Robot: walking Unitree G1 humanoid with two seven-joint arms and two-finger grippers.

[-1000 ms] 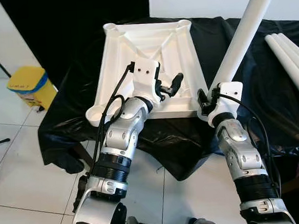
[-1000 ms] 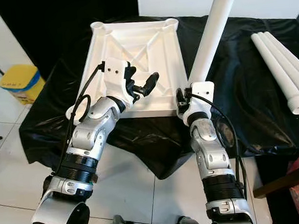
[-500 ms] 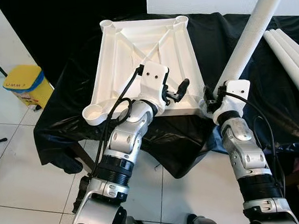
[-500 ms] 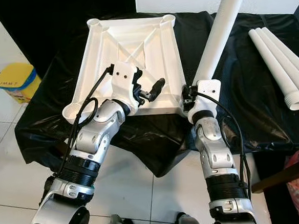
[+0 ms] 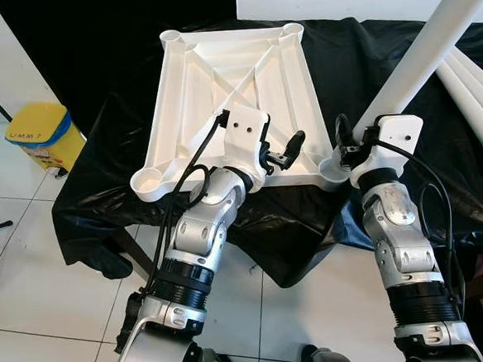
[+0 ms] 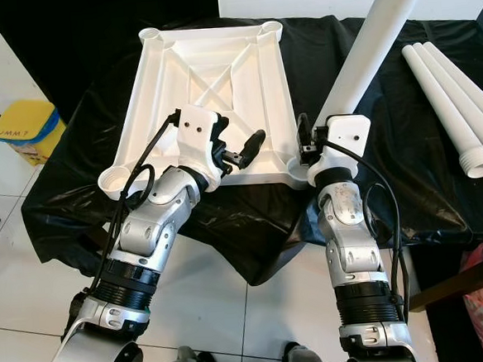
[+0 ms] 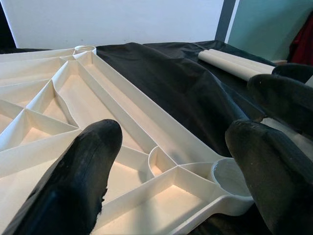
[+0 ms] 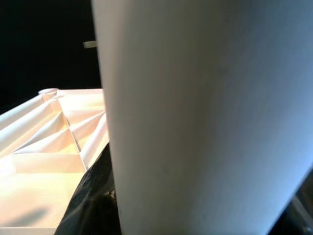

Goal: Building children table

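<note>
A white tabletop (image 5: 242,65) lies upside down on a black-draped table, its ribs and corner sockets facing up. My left gripper (image 5: 287,147) hovers open over its near edge, and its two black fingers (image 7: 80,186) are left of the near right socket (image 7: 230,178). My right gripper (image 5: 344,141) is shut on a long white table leg (image 5: 431,43) that leans up and to the right. The leg's lower end sits just above the near right socket (image 5: 334,172), hidden behind the wrist. In the right wrist view the leg (image 8: 205,117) stands close in front of the tabletop (image 8: 44,147).
Spare white legs (image 6: 456,108) lie side by side on the black cloth (image 5: 366,64) at the right. A yellow bin (image 5: 44,137) stands on the tiled floor at the left. The near left socket (image 5: 148,185) overhangs the table's front edge.
My right gripper has shifted right along the tabletop's near edge, and the leg now leans further to the right. The left gripper has dropped slightly toward the near edge and stays open.
</note>
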